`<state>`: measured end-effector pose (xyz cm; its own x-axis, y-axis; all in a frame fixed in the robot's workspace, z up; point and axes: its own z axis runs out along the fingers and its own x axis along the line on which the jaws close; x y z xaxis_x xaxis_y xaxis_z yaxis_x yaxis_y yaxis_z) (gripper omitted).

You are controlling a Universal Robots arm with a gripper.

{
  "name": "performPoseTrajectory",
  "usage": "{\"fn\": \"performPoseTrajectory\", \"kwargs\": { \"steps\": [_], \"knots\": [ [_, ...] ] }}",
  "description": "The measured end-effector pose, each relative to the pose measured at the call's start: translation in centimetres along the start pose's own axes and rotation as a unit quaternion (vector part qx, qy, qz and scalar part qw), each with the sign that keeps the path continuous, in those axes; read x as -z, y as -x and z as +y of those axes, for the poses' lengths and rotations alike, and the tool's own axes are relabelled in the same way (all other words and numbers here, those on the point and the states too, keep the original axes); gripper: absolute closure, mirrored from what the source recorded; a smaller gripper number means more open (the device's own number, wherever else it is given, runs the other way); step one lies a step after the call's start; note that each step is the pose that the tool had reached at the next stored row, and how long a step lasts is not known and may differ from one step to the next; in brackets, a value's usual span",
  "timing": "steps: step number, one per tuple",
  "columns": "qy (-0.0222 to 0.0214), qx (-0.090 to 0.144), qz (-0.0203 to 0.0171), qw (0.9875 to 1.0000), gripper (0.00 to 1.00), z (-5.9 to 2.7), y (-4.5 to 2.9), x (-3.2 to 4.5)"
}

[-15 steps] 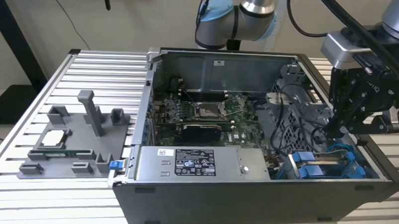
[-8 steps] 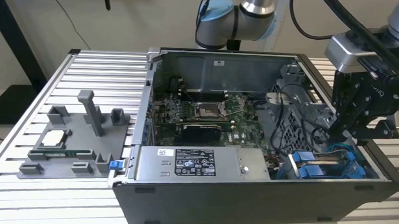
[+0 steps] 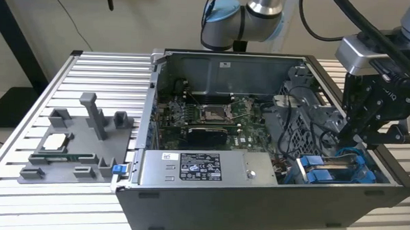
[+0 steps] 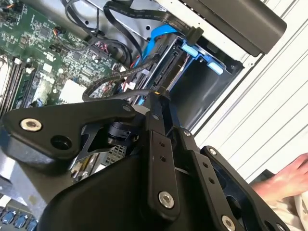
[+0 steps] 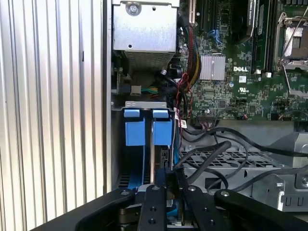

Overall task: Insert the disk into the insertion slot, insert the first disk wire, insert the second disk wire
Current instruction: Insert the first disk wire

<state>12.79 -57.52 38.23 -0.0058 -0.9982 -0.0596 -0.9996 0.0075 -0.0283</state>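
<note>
Black metal hand [image 5: 166,172] is closed tight, its hold I cannot tell; directly ahead one silver-grey blue-framed disk [image 5: 152,149] stands on edge in one grey metal slot [image 5: 144,104], long axis pointing away.

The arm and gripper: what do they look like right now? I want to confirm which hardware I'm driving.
The arm has silver-grey tube sections and light blue joint caps, with black cables looping alongside it. A silver-grey block sits at the wrist. The gripper is matt black, built from flat jointed bars fastened with silver screws, as both wrist views show.
</note>
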Motion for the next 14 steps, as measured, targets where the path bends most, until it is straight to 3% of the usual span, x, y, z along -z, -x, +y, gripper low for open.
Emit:
{"fn": "performPoseTrajectory", "kwargs": {
  "steps": [9, 14],
  "knots": [
    [0.0005, -0.002, 0.0000, 1.0000, 1.00, 0.00, -0.14, 0.00],
    [0.0080, -0.007, 0.0002, 0.9999, 1.00, 0.00, -0.70, -0.01]
  ]
}}
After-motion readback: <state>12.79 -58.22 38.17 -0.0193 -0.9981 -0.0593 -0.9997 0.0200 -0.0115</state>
